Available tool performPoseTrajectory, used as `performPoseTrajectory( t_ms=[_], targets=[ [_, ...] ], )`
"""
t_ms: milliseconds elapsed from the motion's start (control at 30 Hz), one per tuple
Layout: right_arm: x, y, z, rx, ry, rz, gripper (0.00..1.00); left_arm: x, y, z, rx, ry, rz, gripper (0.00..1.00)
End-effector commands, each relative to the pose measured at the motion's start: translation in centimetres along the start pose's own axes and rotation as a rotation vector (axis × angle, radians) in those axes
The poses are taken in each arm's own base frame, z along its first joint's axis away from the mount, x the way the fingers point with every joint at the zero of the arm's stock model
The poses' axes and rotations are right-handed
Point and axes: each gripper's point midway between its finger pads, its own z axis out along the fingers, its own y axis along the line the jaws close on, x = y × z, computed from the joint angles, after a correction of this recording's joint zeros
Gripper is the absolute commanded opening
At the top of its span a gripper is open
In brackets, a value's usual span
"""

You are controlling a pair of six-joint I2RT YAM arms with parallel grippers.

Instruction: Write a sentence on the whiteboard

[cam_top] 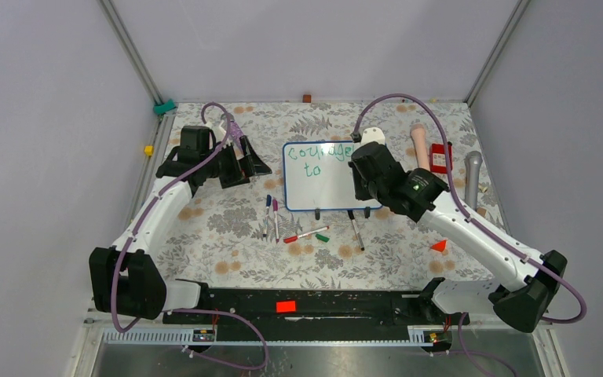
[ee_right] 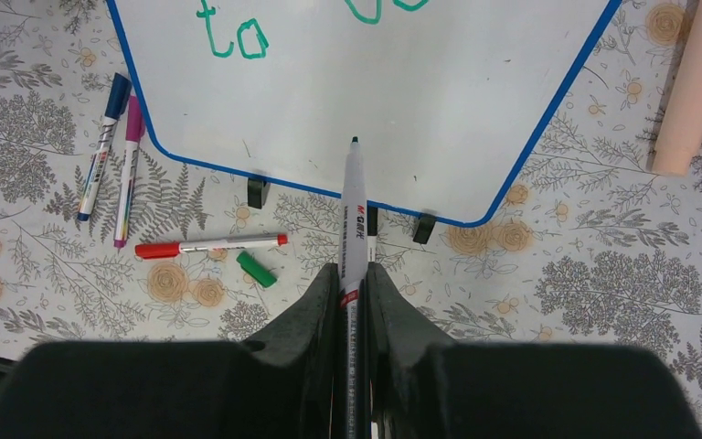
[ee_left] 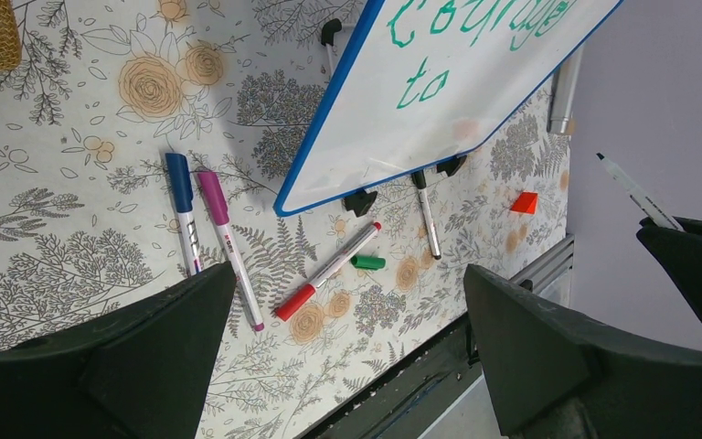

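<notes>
The whiteboard [cam_top: 331,191] with its blue frame lies mid-table on black clip feet. The sentence [cam_top: 319,151] reads "courage" in green, with "to" [ee_right: 231,37] on the line below. My right gripper [ee_right: 354,270] is shut on a white green-tipped marker [ee_right: 355,201]. The marker's tip hovers over the bare lower middle of the whiteboard [ee_right: 439,101], right of "to". My left gripper [ee_left: 349,270] is open and empty, held above the table to the left of the whiteboard [ee_left: 439,128]. In the top view it [cam_top: 243,161] sits beside the board's left edge.
Loose pens lie in front of the board: blue [ee_left: 181,206], magenta [ee_left: 224,238], red [ee_left: 329,270] and black [ee_left: 427,215], plus a green cap [ee_left: 367,262]. Right of the board are a pink cylinder [cam_top: 420,145], a red box [cam_top: 440,157], a grey handle [cam_top: 473,177] and a red wedge [cam_top: 439,246].
</notes>
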Motion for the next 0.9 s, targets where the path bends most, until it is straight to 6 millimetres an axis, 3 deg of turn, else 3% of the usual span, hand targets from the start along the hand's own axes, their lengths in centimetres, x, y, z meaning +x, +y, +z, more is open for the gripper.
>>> performPoseTrajectory(
  t_ms=[0, 267, 500, 667, 867],
  targets=[
    [-1.8, 0.1, -1.9, -0.037, -0.049, 0.038, 0.0, -1.4, -1.7, -0.3, 0.065, -0.038, 0.062, 0.98],
    [0.6, -0.4, -1.1, -0.016, -0.002, 0.063, 0.0, 0.0, -1.2, -0.3, 0.071, -0.019, 0.051, 0.98],
    [-0.7, -0.8, -2.4, -0.021, -0.048, 0.049, 0.0, 0.2, -1.6, -0.8, 0.073, -0.026, 0.035, 0.98],
    [-1.1, 0.0, -2.7, -0.07, -0.046, 0.029, 0.0, 0.1, -2.0, -1.4, 0.064, -0.052, 0.021, 0.98],
    [-0.7, 0.7, -3.7, -0.136, -0.044, 0.019, 0.0, 1.8, -2.8, -1.9, 0.034, -0.04, -0.033, 0.98]
  ],
)
